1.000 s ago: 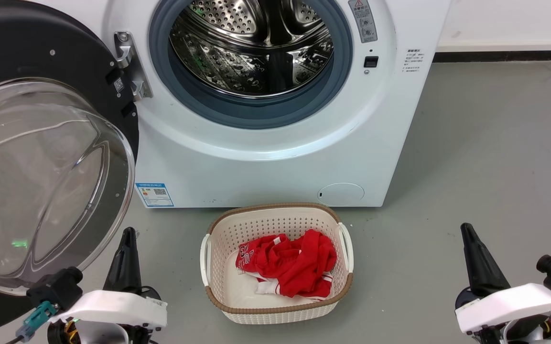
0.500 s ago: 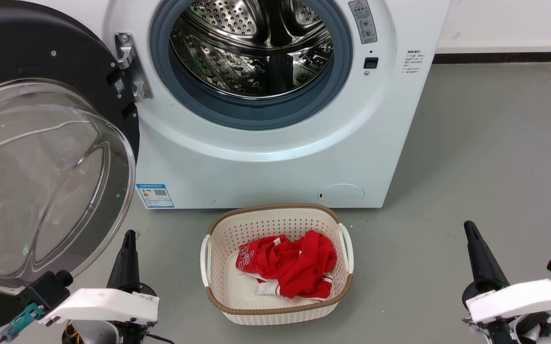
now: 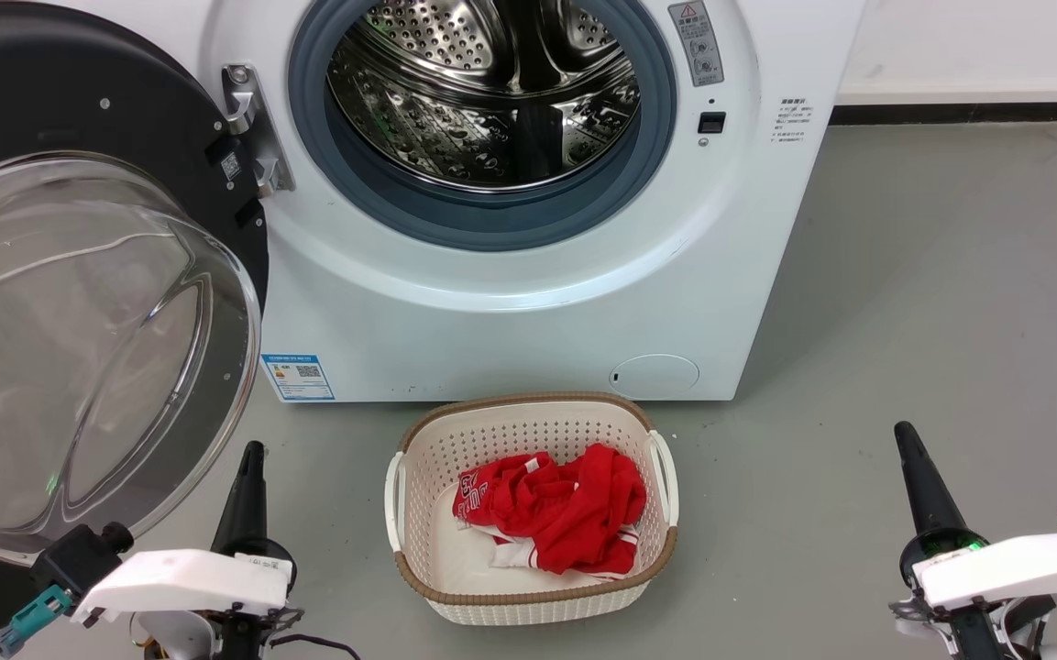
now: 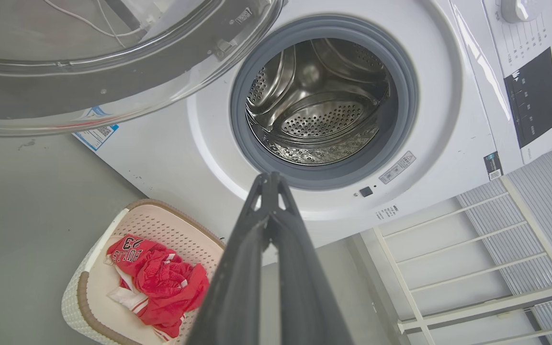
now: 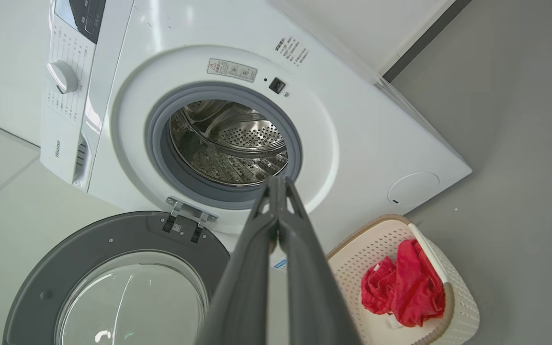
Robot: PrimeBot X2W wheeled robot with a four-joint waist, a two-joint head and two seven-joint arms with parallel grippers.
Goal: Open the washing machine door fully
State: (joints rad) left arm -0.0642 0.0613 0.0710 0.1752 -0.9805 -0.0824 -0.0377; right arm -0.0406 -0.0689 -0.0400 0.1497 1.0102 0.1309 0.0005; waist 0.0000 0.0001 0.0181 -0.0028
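Door (image 3: 79, 92) open wide — left part cropped | machine (image 3: 510, 321) top cropped

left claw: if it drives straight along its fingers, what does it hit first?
Likely the washing machine. In the left wrist view the left claw, shut, lines up with the lower edge of the grey-blue gasket. The open washing machine door sits off that line. Depth is unclear.

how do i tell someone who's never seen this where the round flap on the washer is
Start at the big white front-loading washing machine and look below its steel drum to the lower right of the front panel, just above the cream perforated laundry basket. The white round flap sits there, plain and circular, unlike the rectangular blue label sticker at the lower left.
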